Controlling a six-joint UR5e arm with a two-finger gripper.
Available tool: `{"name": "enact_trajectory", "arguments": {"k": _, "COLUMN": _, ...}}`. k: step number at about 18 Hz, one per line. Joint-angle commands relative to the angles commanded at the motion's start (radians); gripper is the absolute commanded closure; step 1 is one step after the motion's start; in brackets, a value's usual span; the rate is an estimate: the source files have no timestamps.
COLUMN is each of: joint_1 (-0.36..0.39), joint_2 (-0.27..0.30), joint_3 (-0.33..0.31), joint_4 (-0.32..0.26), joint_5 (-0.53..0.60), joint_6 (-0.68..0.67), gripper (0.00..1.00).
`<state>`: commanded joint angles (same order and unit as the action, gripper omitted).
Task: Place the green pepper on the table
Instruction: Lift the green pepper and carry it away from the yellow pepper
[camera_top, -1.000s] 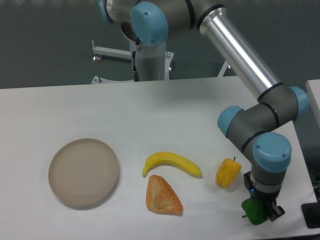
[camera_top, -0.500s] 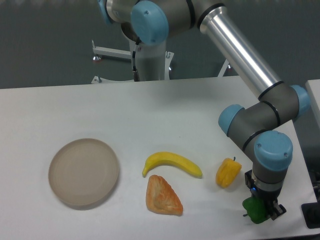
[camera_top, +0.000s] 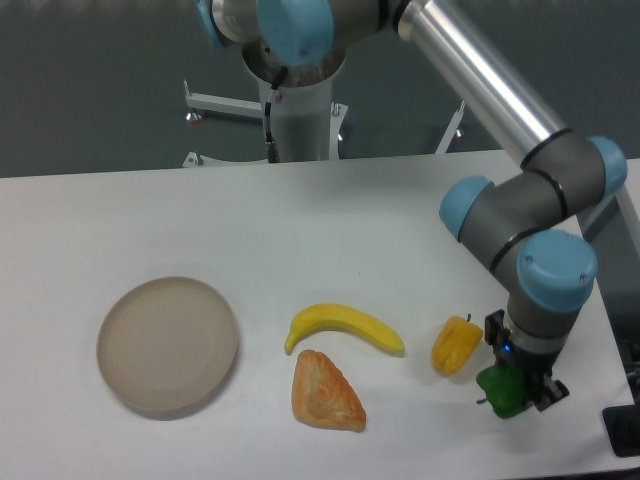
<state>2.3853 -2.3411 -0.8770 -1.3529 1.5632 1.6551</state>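
Fixed camera view. A white table (camera_top: 300, 230) fills the scene before a dark grey wall, with the arm's base standing behind the far edge. You see the gripper (camera_top: 520, 385) pointing straight down near the table's right front corner, its fingers closed on the green pepper (camera_top: 503, 391). The pepper hangs in the grasp well above the surface. Just to its left lies the yellow pepper (camera_top: 455, 345), close but apart. Further left are a banana (camera_top: 345, 327), an orange-coloured wedge of toy food (camera_top: 324, 392) and, well apart, a round beige plate (camera_top: 168, 345).

Judged from this, the carrying step is under way and the release is not yet made. Your next move calls for lifting the pepper higher and carrying it, still held, toward the right rear of the table.

Mind the edges: the right and front borders run near the gripper. Open room lies across the wide middle and rear of the tabletop.
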Motion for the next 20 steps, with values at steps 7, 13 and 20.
{"name": "enact_trajectory", "arguments": {"k": 7, "joint_1": 0.106, "joint_2": 0.210, "joint_3": -0.314, "joint_4": 0.021, "joint_5": -0.109, "joint_6": 0.124, "gripper": 0.56}}
{"name": "enact_trajectory", "arguments": {"k": 13, "joint_1": 0.196, "joint_2": 0.316, "joint_3": -0.525, "joint_4": 0.066, "joint_5": -0.146, "joint_6": 0.261, "gripper": 0.56}}
{"name": "enact_trajectory", "arguments": {"k": 20, "joint_1": 0.238, "joint_2": 0.378, "joint_3": -0.678, "joint_4": 0.087, "joint_5": -0.204, "joint_6": 0.256, "gripper": 0.56}}
